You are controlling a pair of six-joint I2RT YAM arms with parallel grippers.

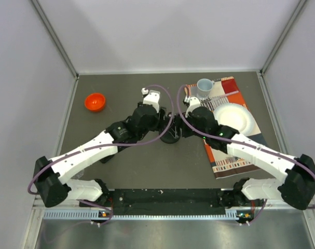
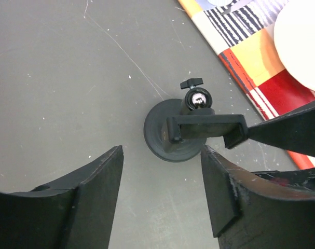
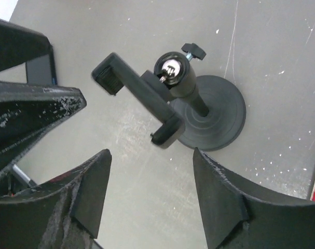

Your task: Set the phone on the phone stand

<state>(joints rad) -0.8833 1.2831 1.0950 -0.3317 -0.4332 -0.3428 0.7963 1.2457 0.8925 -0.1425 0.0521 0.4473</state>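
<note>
The phone stand (image 1: 171, 136) stands mid-table on its round disc base, with a ball joint and an empty clamp cradle on top. It shows in the left wrist view (image 2: 191, 127) and the right wrist view (image 3: 199, 109). My left gripper (image 1: 158, 120) (image 2: 161, 155) is open and empty, just left of the stand. My right gripper (image 1: 184, 124) (image 3: 151, 155) is open and empty, just right of it. The two grippers face each other across the cradle without touching it. The phone lies on the table at the left, partly hidden by my left arm.
A striped placemat (image 1: 224, 158) lies at the right with a white plate (image 1: 232, 118) and a white cup (image 1: 204, 87) on it. An orange bowl (image 1: 95, 101) sits at the back left. White walls enclose the table.
</note>
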